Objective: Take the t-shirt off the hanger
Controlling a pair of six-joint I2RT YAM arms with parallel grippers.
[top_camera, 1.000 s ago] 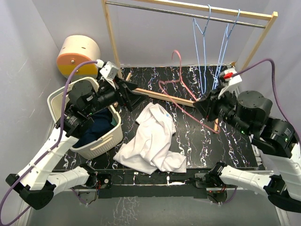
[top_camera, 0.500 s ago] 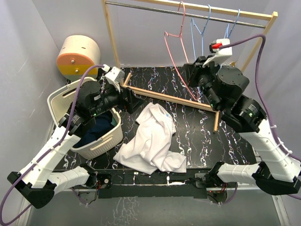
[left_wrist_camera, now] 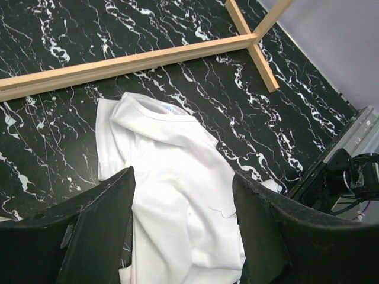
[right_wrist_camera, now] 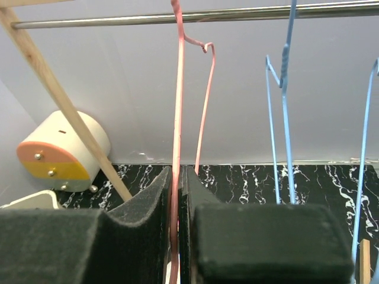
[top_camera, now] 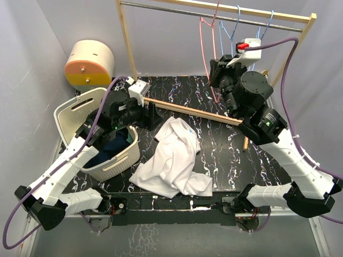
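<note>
The white t-shirt (top_camera: 174, 158) lies crumpled on the black marbled table, off the hanger; it also shows in the left wrist view (left_wrist_camera: 172, 189). The pink hanger (top_camera: 206, 40) is raised to the metal rail (top_camera: 214, 16), its hook at the rail. My right gripper (top_camera: 218, 75) is shut on the pink hanger's wire (right_wrist_camera: 176, 118), held up high by the rail. My left gripper (left_wrist_camera: 183, 236) is open and empty, hovering above the t-shirt near the rack's wooden base bar (top_camera: 187, 111).
Two blue hangers (top_camera: 236, 32) hang on the rail right of the pink one. A white laundry basket (top_camera: 107, 155) with dark clothes stands at the left. A cream and orange drum (top_camera: 88, 64) sits at the back left. Wooden rack posts frame the back.
My right arm has lifted the pink hanger from high over the table up to the rail. My left arm has pulled in slightly towards the t-shirt.
</note>
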